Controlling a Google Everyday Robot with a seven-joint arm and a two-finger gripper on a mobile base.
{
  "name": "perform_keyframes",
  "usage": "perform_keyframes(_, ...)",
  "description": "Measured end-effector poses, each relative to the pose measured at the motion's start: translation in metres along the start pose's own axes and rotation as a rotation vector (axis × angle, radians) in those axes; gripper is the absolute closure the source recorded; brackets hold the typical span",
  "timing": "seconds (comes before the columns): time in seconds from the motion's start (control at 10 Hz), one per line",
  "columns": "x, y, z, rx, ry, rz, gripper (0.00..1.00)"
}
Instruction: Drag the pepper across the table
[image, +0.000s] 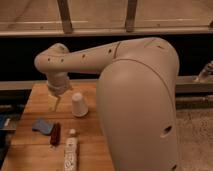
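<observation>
The pepper (55, 134) is a small dark red chili lying on the light wooden table (30, 150), near its front left. My gripper (56, 103) hangs from the cream arm over the table's back left part, above and behind the pepper and well apart from it. It points down, open, with nothing between its fingers. The big arm housing hides the table's right side.
An upturned white cup (78, 104) stands just right of the gripper. A blue cloth-like piece (42, 126) lies left of the pepper, and a white patterned bottle (70, 153) lies to its right at the front edge. A dark window wall runs behind the table.
</observation>
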Motion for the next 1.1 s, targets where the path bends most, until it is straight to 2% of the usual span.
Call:
perform_keyframes(0.5,-0.032,0.055,0.027,-0.111,-0.004,-0.111,0.2)
perform_keyframes(0.7,-0.042,0.082,0.048,-0.176,0.004,-0.16,0.2)
perform_keyframes(1.1,-0.041,0.08,0.049,-0.176,0.016,-0.156,0.2)
